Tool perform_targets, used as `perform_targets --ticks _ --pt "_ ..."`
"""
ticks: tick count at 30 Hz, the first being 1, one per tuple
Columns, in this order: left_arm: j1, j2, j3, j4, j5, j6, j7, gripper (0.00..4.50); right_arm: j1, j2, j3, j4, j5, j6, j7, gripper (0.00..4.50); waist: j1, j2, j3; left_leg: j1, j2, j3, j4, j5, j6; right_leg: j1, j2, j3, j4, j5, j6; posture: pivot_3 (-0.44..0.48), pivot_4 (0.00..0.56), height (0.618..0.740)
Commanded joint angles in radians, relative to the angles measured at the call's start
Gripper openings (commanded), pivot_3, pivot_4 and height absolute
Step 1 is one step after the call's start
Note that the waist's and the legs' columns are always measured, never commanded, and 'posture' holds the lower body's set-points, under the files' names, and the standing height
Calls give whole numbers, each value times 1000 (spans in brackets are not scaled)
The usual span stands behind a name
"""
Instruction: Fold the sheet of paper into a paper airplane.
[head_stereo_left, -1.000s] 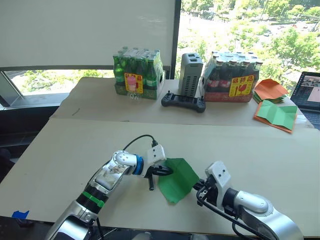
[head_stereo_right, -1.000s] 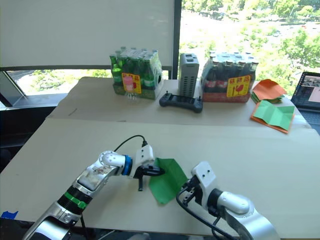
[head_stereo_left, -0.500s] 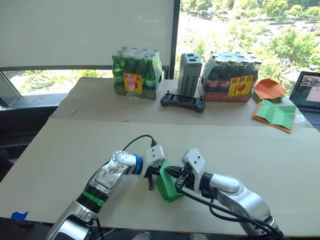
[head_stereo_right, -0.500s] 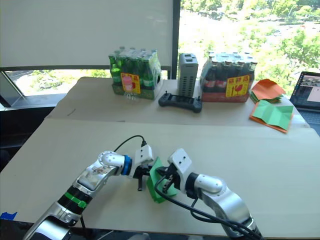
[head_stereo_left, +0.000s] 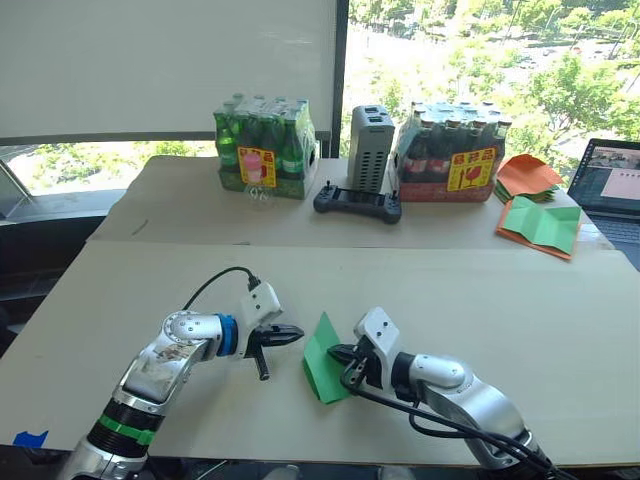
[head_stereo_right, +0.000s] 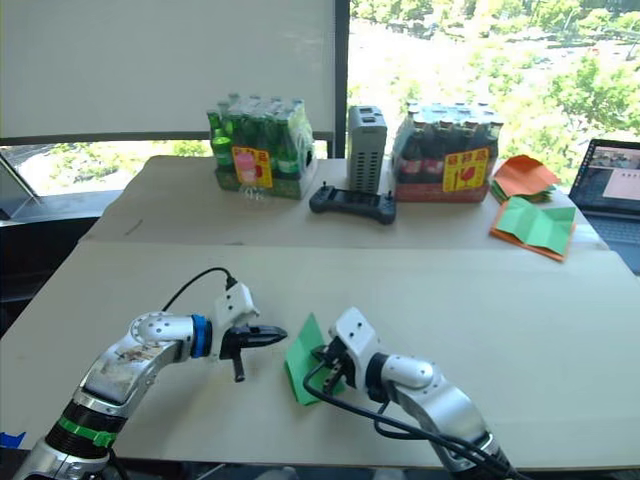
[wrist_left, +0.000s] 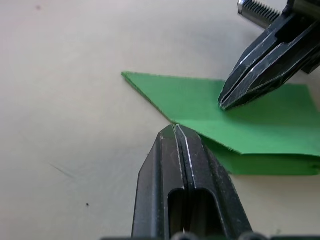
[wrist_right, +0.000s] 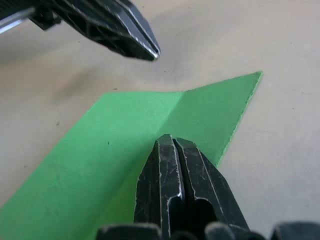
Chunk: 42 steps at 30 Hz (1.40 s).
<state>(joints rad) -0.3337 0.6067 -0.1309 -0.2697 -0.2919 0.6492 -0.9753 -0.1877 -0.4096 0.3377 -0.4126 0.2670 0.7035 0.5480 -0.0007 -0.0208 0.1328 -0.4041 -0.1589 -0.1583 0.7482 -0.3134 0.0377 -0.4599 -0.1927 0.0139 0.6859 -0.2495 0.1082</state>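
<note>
A pale tabletop (head_stereo_left: 560, 330) holds a sheet of paper (head_stereo_left: 322, 358), bright green and folded into a narrow pointed wedge, lying near the front edge between the robot's two arms.

The right gripper (head_stereo_left: 341, 353) rests its tip on the paper's right side. Its two black fingers (wrist_right: 172, 172) are pressed together with no gap between them, and in the right wrist view they sit on top of the green surface next to a crease line; no paper is caught between them. The wrist view shows one flap of the paper angled up from the other along that crease.

The left gripper (head_stereo_left: 297, 335) sits just to the left of the paper, apart from it. Its fingers (wrist_left: 176, 150) are also closed flat against each other and hold nothing. In the left wrist view the tip points at the paper's near edge, with a layered fold visible behind it; whether the tip touches the table is hard to tell.

Farther back, a second table (head_stereo_left: 180, 200) carries a pack of green bottles (head_stereo_left: 262, 146), a grey box (head_stereo_left: 368, 147), a black controller (head_stereo_left: 357, 203) and a pack of dark bottles (head_stereo_left: 452, 150). At the right lie orange papers (head_stereo_left: 528, 175) and a green creased sheet edged with orange (head_stereo_left: 540, 224). A laptop (head_stereo_left: 610, 185) is cut off by the right edge.
</note>
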Motion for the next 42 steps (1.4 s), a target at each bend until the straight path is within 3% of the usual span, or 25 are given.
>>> perform_targets --ticks 1,4,14,29,34,42 --pt "8 -9 69 -59 -128 45 -28 39 -10 8 -2 -3 -6 -22 8 0 1 0 0 0 0 0 0 0 0 0 0 0 0 0 0 0 150 675" --pt "22 -13 32 -72 -152 53 -41 39 -14 13 -2 -2 -12 -19 11 0 0 0 0 0 0 0 0 0 0 0 0 0 0 0 0 0 150 675" --pt "57 10 -136 45 6 -105 -29 39 -23 -25 -37 -45 -4 6 30 0 6 0 0 0 0 0 0 0 0 0 0 0 0 0 0 0 150 675" --pt "-13 60 -211 158 129 -251 -97 39 9 -53 -81 -73 24 46 43 0 12 0 0 0 0 0 0 0 0 0 0 0 0 0 0 0 150 675" --pt "-12 56 -243 152 149 -272 -117 39 75 -191 -86 -136 41 50 138 0 13 0 0 0 0 0 0 0 1 1 -1 0 -1 0 0 0 150 675" --pt "-41 35 -246 178 171 -286 -112 39 79 -207 -103 -129 46 47 137 0 15 0 0 1 0 0 0 0 1 3 -1 0 -2 0 0 0 150 675"
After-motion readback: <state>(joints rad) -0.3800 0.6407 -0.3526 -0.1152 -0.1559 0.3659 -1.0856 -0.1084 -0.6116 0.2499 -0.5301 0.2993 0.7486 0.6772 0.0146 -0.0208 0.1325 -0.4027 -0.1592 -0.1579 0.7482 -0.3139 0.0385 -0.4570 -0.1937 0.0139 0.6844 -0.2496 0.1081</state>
